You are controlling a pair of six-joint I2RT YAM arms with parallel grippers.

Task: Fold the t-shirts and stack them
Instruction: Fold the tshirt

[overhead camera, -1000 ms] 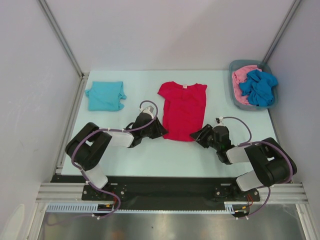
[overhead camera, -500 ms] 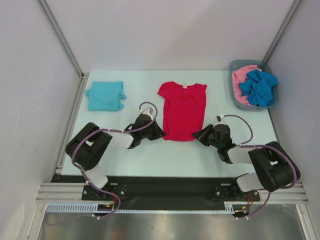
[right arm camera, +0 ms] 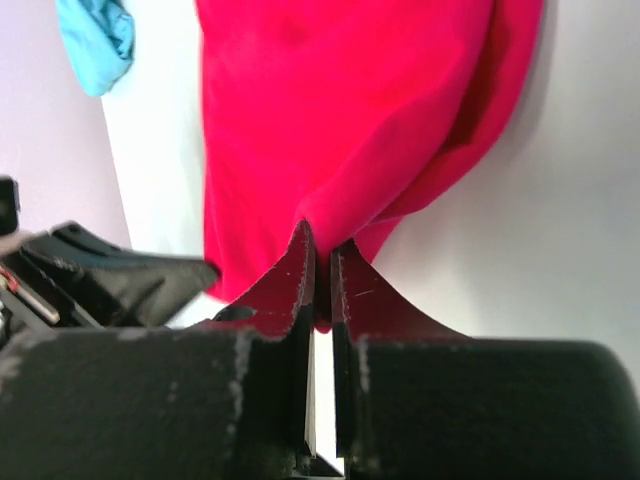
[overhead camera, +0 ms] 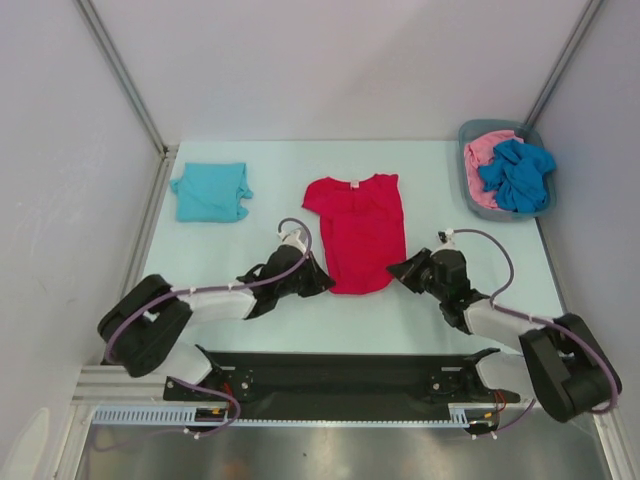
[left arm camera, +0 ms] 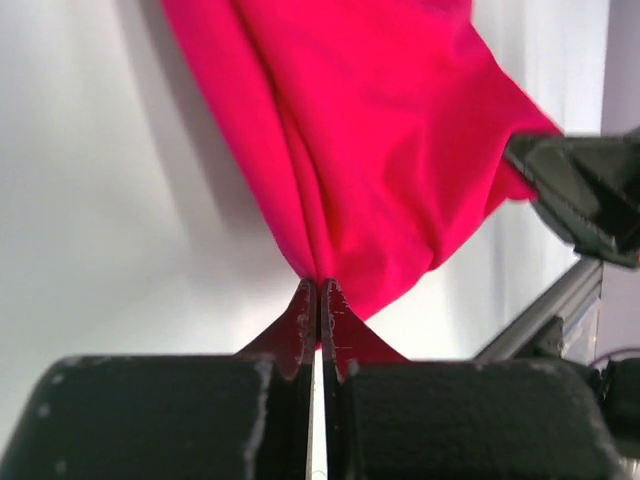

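nearest us, our left fingers (left arm camera: 308,305) were closed tight on the near left corner of the red shirt (overhead camera: 358,230), a thin pinch of hem caught between the tips. our right fingers (right arm camera: 305,265) were shut the same way on the near right corner. we judged that both corners were taken together so that the hem would rise as one straight edge and not sag or twist in the middle. both arms lay low over the desk (overhead camera: 440,200), reaching in from either side. soft ridges ran from each pinch up into the body of the cloth.

beyond the fingers the shirt lay spread near the middle of the desk, collar at the far end, only the left sleeve out to the side. it looked to us like the start of a first fold: the hem would have to travel away from us toward the collar. the risk, as we saw it, was a corner slipping from so small a bite.

farther off on the left a teal shirt (overhead camera: 210,192) lay folded, well apart from the red one, likely the base of the stack. at the far right the bin (overhead camera: 470,135) held a pink shirt (overhead camera: 483,150) and a blue shirt (overhead camera: 517,172), crumpled together, not yet folded.
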